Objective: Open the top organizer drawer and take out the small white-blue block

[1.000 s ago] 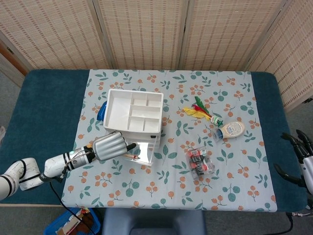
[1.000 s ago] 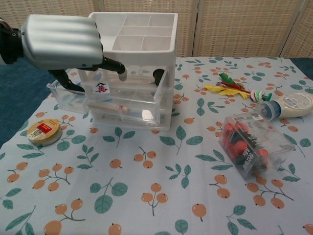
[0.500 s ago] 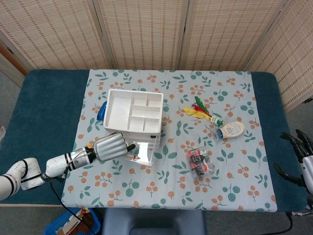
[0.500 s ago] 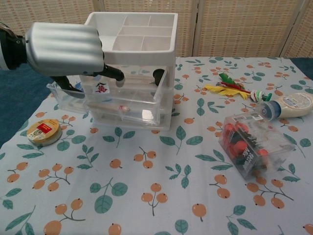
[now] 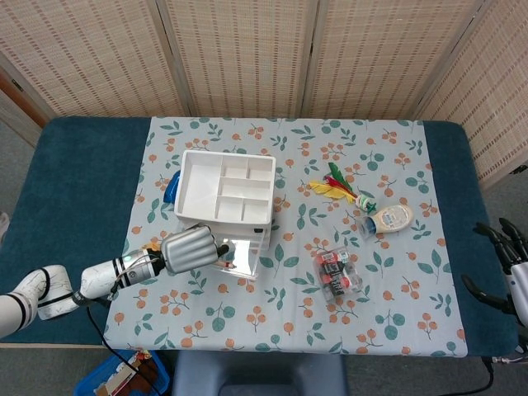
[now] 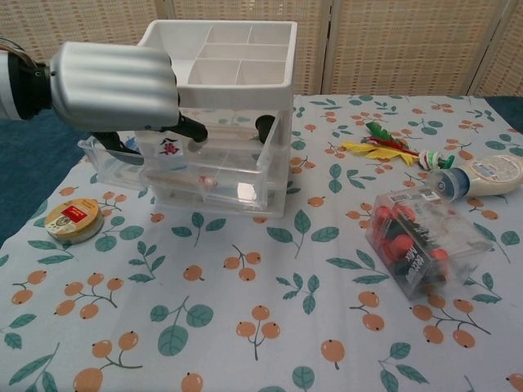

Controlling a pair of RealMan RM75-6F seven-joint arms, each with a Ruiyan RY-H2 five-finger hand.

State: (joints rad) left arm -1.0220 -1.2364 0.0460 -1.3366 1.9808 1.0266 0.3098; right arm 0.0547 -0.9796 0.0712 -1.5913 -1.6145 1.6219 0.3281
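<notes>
Now | left hand [image 6: 114, 77] fingers [image 6: 189, 131] curled over open top drawer [image 6: 204, 151] | block [image 6: 167, 145] just beneath, grip unclear

A folding screen [image 5: 247, 54] of woven cane panels in pale wooden frames stands behind the tabletop [image 5: 74, 190]. The tabletop is dark teal, covered by a light cloth [image 5: 289, 322] printed with leaves and orange berries. Grey floor [image 5: 16, 148] shows at left.

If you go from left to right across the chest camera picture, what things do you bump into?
Tape roll → left hand → clear drawer organizer → feather toy → clear box of red pieces → white bottle lying on its side.
</notes>
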